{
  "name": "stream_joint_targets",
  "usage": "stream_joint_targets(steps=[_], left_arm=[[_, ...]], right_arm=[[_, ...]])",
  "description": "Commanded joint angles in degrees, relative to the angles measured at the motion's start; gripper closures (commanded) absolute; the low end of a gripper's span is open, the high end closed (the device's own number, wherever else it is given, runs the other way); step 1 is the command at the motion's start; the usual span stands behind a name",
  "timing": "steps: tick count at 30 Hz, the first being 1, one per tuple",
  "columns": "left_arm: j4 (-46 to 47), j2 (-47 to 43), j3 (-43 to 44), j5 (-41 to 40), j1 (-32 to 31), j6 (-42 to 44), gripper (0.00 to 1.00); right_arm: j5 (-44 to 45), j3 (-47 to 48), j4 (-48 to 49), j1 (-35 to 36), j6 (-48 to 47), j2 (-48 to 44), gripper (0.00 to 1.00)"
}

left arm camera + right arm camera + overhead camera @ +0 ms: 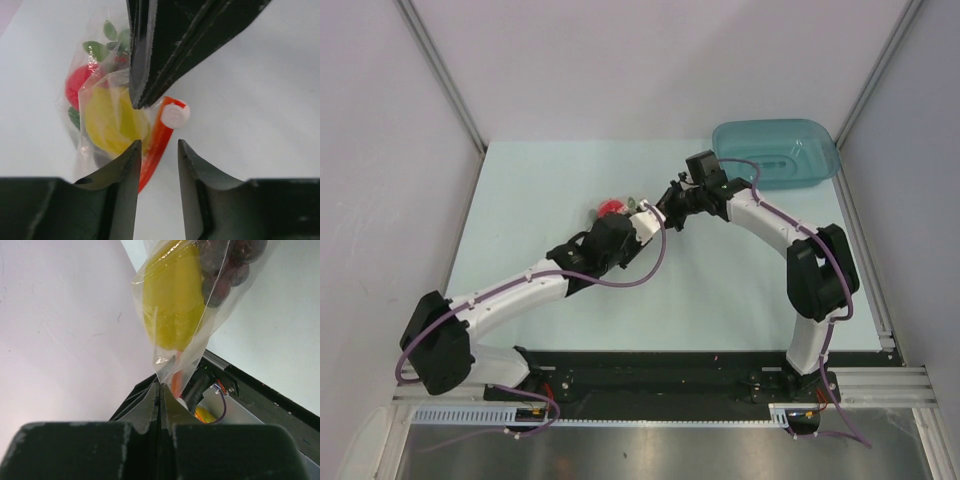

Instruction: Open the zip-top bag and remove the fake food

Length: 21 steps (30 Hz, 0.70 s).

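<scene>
**Overhead view.** The left arm [520,290] and the right arm [770,222] reach inward and meet near the middle of the pale desk [720,300]. The zip-top bag [615,208] sits there between their tips. A teal tray [775,152] stands well apart at the far right corner.

**Right wrist view.** The right jaws are closed flat on an edge of the bag's clear film. The pouch extends away from them with the fake food [172,305] inside: a yellow piece nearest the jaws, and dark purple grapes beyond it.

**Left wrist view.** The left jaws stand partly open and hold nothing. The orange-red zipper strip [159,131] runs through the gap between them, and the white slider tab [175,115] sits just beyond their tips. The right jaws enter from above, their tips pinching the film just beside the strip. Yellow, red and green pieces show through the crinkled film. The bag is raised clear of the desk.
</scene>
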Motion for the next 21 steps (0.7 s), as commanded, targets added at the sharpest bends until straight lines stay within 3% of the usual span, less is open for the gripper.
stream_joint_targets(steps=[1, 5, 7, 13, 17, 20, 21], left_arm=[[0.9, 2.0, 3.9, -0.3, 2.1, 1.8, 0.65], [0.0, 3.5, 6.3, 1.6, 3.6, 3.7, 0.79], [-0.6, 3.8, 7.4, 1.4, 3.9, 4.1, 0.98], [-3.1, 1.7, 8.9, 6.3, 5.6, 3.1, 1.00], [-4.1, -0.5, 8.0, 12.6, 6.4, 1.8, 1.00], [-3.0, -1.8, 6.3, 14.1, 6.4, 1.0, 1.00], [-2.2, -2.4, 5.9, 15.5, 6.4, 0.9, 1.00]], right_arm=[[-1.4, 0.2, 0.7, 0.6, 2.4, -4.4, 1.00], [-1.7, 0.2, 1.1, 0.8, 2.5, -4.3, 1.00], [-1.7, 0.2, 0.8, 0.7, 2.1, -4.1, 1.00], [-1.1, 0.2, -0.6, 0.6, -2.2, -3.7, 1.00], [-1.3, 0.2, -1.5, 0.5, -4.3, -3.6, 0.59], [-2.4, 0.1, -2.4, 0.3, -5.3, -3.6, 0.42], [-2.3, 0.1, -3.0, 0.1, -5.5, -3.7, 0.41]])
